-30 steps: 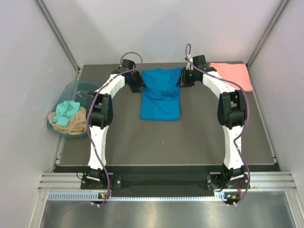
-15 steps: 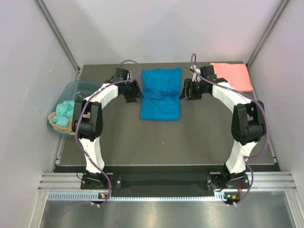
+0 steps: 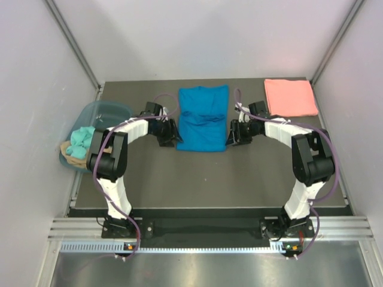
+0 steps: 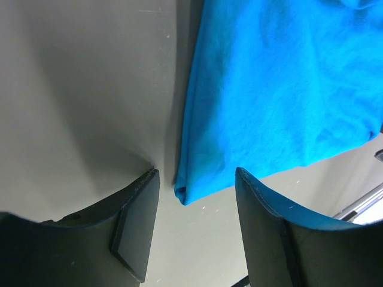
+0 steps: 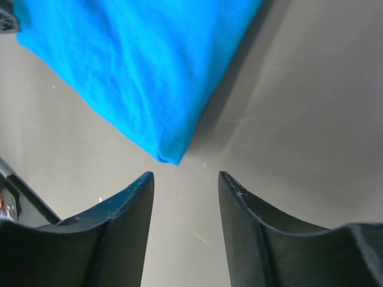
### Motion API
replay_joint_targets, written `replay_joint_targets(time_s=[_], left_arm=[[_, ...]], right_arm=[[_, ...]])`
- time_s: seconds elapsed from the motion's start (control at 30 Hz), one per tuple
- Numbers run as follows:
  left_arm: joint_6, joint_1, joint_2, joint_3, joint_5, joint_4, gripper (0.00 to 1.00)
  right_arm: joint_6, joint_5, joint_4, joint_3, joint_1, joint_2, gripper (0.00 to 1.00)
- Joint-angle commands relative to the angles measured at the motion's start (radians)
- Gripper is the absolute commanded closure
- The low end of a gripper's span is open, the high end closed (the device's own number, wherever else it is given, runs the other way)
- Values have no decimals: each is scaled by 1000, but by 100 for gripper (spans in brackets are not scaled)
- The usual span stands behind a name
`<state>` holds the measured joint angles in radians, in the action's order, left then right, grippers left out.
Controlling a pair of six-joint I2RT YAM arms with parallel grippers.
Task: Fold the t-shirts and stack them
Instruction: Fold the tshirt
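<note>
The bright blue t-shirt point(image 3: 203, 116) lies folded in a long strip at the table's far middle. The salmon pink t-shirt point(image 3: 290, 97) lies folded flat at the far right. My left gripper point(image 3: 170, 142) is open at the blue shirt's near left corner point(image 4: 185, 192), which lies just beyond the fingertip gap. My right gripper point(image 3: 233, 140) is open at its near right corner point(image 5: 167, 156), also just beyond its fingertips. Neither gripper holds anything.
A translucent blue-grey plastic tub point(image 3: 96, 113) sits off the table's left edge, holding teal and tan cloth point(image 3: 84, 143). Grey walls close in the back and sides. The dark table surface point(image 3: 203, 179) runs toward the arm bases.
Both grippers have moved toward me along the blue shirt's sides, from about its middle to its near corners. The shirts have not moved.
</note>
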<state>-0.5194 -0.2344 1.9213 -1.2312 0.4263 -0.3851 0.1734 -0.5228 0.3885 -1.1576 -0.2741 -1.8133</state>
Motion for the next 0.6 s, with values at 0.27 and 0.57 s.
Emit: replay_joint_targets(time_s=[0.27, 0.57], left_arm=[[55, -14, 1, 22, -24, 26, 46], [74, -19, 38, 6, -44, -9, 71]], right_arm=[[-72, -141, -181, 30, -25, -78, 57], [-94, -149, -215, 55, -25, -87, 68]])
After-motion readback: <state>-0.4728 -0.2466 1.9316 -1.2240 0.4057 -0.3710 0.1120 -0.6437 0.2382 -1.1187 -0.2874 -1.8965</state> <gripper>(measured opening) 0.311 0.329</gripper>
